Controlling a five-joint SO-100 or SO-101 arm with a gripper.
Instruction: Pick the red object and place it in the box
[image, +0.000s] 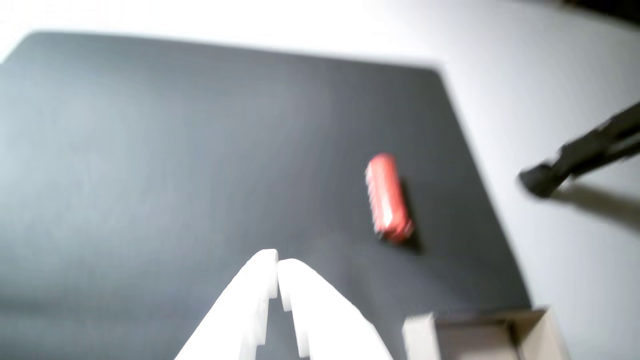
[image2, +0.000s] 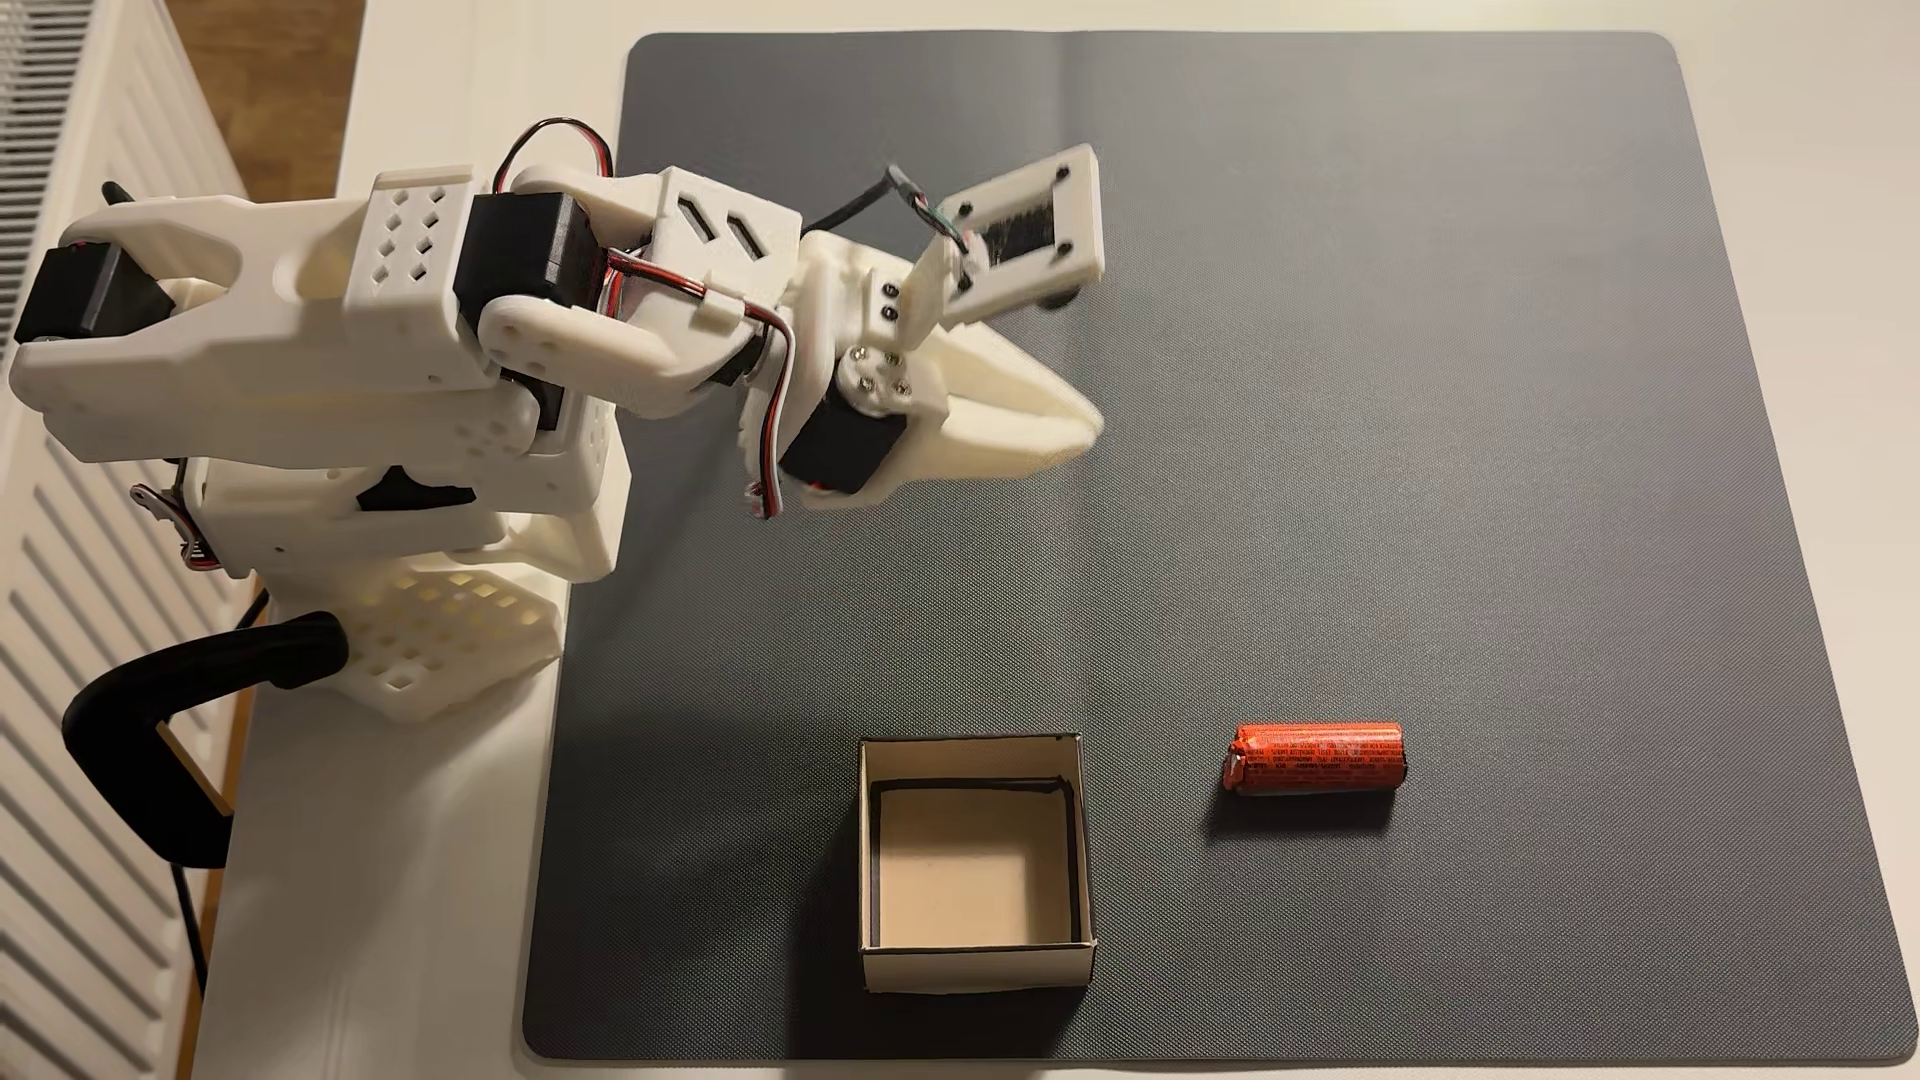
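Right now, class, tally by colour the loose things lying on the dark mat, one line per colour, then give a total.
Orange-red: 1, the red object, lying on its side.
Beige cardboard: 1, the box, open-topped, nothing in it.
Total: 2, both resting on the mat.

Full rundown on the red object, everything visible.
The red object is a small orange-red cylinder with rows of fine dark print, looking paper- or foil-wrapped. In the fixed view it lies on its side on the dark mat, crimped end at left, dark end at right, to the right of the box with a gap between. Nothing else touches it; the wrist view shows it blurred.
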